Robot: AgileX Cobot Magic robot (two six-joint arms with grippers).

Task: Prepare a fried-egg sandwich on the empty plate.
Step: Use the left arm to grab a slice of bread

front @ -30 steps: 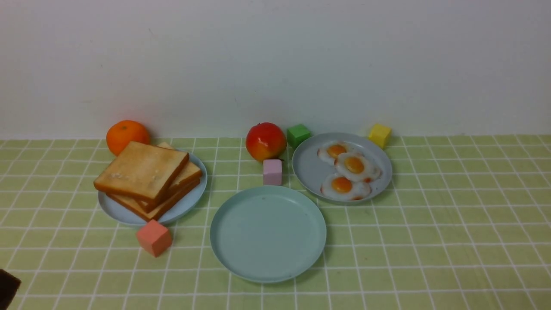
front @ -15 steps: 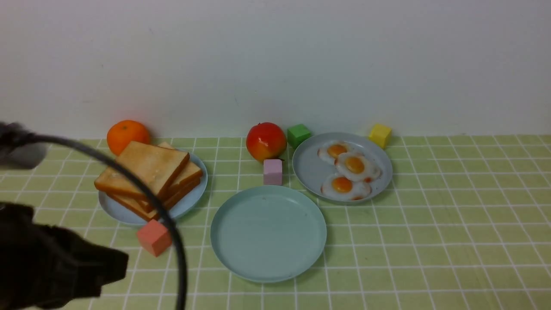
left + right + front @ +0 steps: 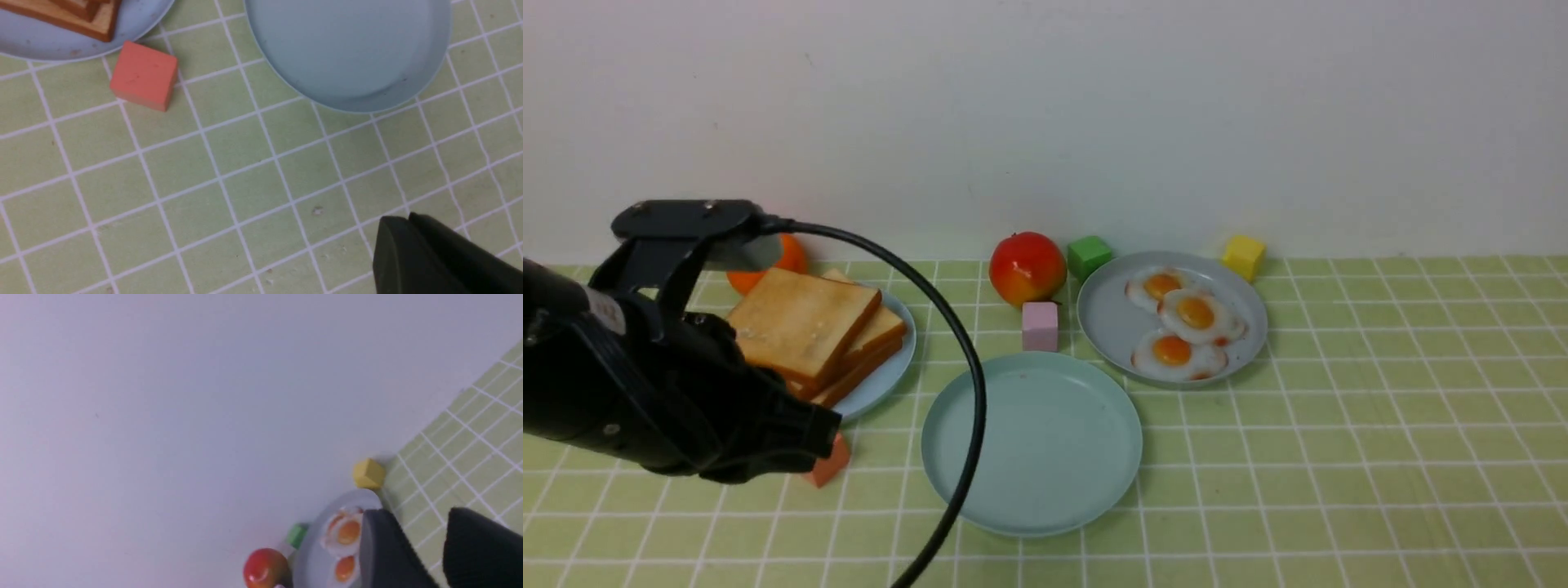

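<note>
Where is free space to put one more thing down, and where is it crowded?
Free: the checked green cloth right of the round grey-blue egg plate; the round mint plastic plate is bare too. Crowded: around the small pink cube, between red toy apple and both plates.

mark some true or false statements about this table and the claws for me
1. The mint plate has nothing on it. True.
2. Three fried eggs lie on the greyish-blue plate. True.
3. The left claw grips a toast slice. False: it is shut on nothing, over the bare tablecloth; the toast slices lie stacked on the light-blue plate.
4. The pink cube sits on the mint plate. False: it stands on the tablecloth just past that plate's far rim.
5. The right claw is open and holds nothing. True.
</note>
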